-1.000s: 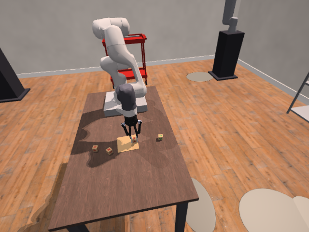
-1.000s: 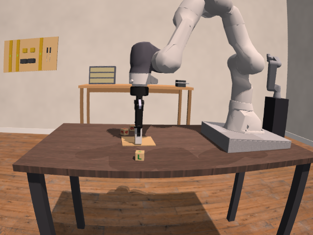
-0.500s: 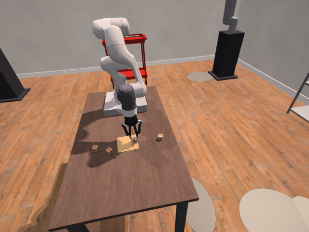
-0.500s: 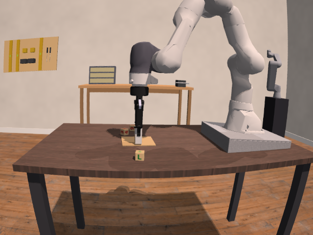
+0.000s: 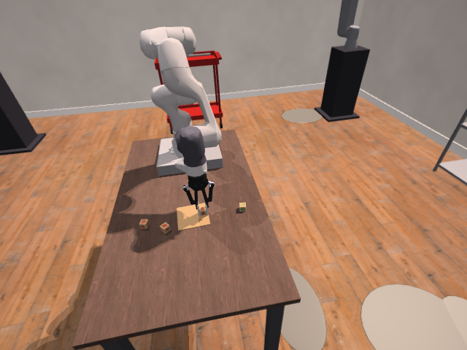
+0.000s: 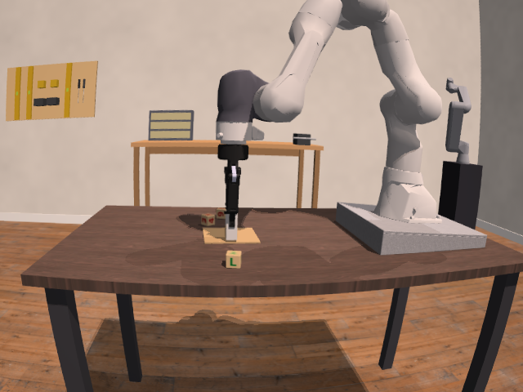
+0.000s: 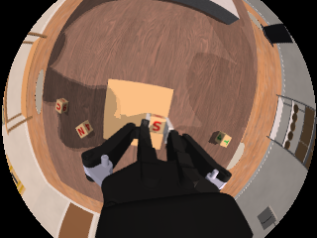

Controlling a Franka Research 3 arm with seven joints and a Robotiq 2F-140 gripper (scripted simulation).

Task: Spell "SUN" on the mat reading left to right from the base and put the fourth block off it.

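Observation:
The tan mat [image 5: 193,217] lies in the middle of the table. My gripper [image 5: 203,209] points straight down over the mat's right part and is shut on the S block [image 5: 203,209], which is down at the mat's surface. The wrist view shows the red S on the block [image 7: 157,125] between my fingers, over the mat [image 7: 141,107]. Two blocks with red letters [image 5: 143,223] [image 5: 164,227] lie on the bare table to the left of the mat; one reads N [image 7: 82,130]. The green L block [image 5: 242,206] lies on the table to the right of the mat, and it also shows in the exterior view [image 6: 233,259].
The robot's grey base plate [image 5: 188,158] stands at the far end of the table behind the mat. The table's right edge is fairly close to the L block. A red cart [image 5: 195,88] stands on the floor behind the base.

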